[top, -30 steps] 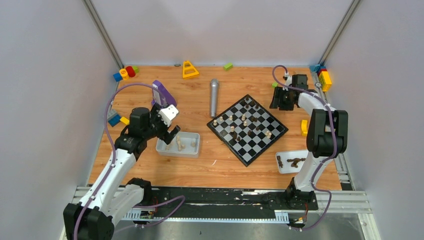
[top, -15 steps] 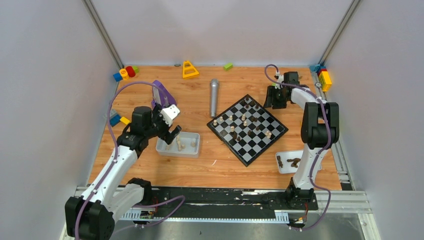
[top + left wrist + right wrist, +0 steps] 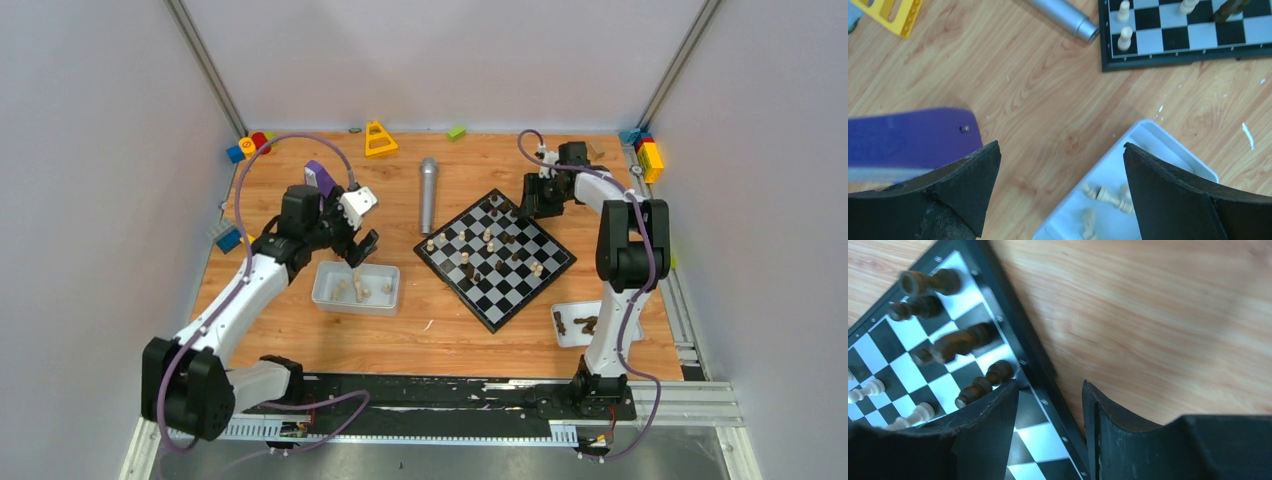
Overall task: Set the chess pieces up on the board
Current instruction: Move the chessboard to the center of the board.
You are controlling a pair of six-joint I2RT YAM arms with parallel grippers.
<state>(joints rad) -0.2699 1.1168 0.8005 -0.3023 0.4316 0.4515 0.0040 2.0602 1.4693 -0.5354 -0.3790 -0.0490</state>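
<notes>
The chessboard (image 3: 497, 303) lies turned like a diamond on the wooden table (image 3: 400, 335), right of centre, black and white squares inside a black rim. It is only partly filled. A few light pieces (image 3: 487, 236) stand scattered across its middle and left side, while dark pieces (image 3: 498, 205) gather towards the far corner. In the right wrist view several of these dark pieces (image 3: 962, 340) show along the board's far right edge, blurred; whether each stands squarely in its square I cannot tell.

More light pieces (image 3: 1108, 194) lie on their sides in a white tray (image 3: 321, 296) left of the board. More dark pieces (image 3: 590, 323) lie in a second white tray (image 3: 560, 339) at the board's near right.

The right gripper (image 3: 1048, 392) hangs over the board's far right rim, its fingers a narrow gap apart with nothing between them but the rim and bare wood. The left gripper (image 3: 1060, 155) hovers above the far edge of the left tray, spread wide and empty.

A silver microphone (image 3: 428, 195) lies just beside the board's far left edge. A purple object (image 3: 317, 177) sits behind the left arm. A yellow triangular toy (image 3: 379, 140) and coloured blocks (image 3: 648, 155) line the far side.
</notes>
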